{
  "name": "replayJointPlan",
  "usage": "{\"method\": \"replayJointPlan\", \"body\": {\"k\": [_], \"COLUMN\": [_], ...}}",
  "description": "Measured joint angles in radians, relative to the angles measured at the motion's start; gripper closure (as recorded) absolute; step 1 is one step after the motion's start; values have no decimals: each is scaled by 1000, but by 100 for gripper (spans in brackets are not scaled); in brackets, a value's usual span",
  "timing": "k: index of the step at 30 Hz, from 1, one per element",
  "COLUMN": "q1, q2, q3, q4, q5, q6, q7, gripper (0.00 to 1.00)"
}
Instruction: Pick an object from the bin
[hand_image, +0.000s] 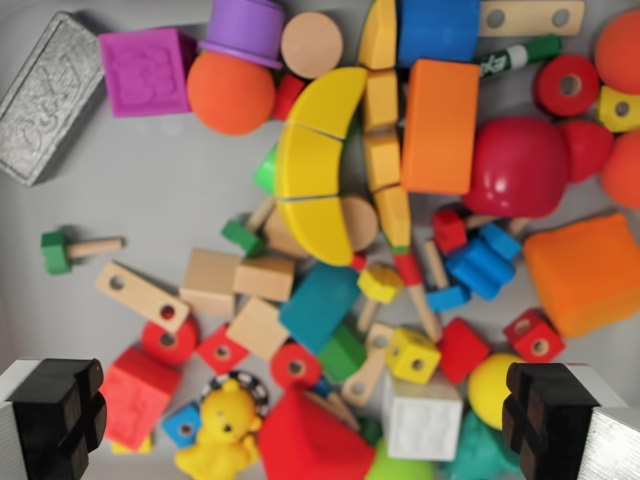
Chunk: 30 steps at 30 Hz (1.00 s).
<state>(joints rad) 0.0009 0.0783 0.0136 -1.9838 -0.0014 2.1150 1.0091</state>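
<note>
I see the bin (150, 190) crowded with toys. The brick (48, 95) lies far left, the cube (148, 70) just right of it. The banana (318, 160) sits mid-bin, the bear (225, 425) near, the bolt (70, 248) alone at left, apart from the heap.

Slightly blurred toys (320, 170) in bin (130, 210)

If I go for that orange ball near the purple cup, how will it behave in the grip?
The orange ball looks round and smooth, so it may roll or squirt out of flat fingers. Its matte surface suggests foam: probably light, slightly squashy. The purple cup overlaps it and may shift.
</note>
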Motion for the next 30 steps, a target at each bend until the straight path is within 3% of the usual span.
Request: {"method": "replayJointPlan", "body": {"k": [12,30], "q1": [18,60], "q2": [-1,9], "q3": [4,9], "q4": [-57,-155], "q5": [-4,-11], "q6": [50,145], "q7": [135,404], "gripper": [0,0]}}
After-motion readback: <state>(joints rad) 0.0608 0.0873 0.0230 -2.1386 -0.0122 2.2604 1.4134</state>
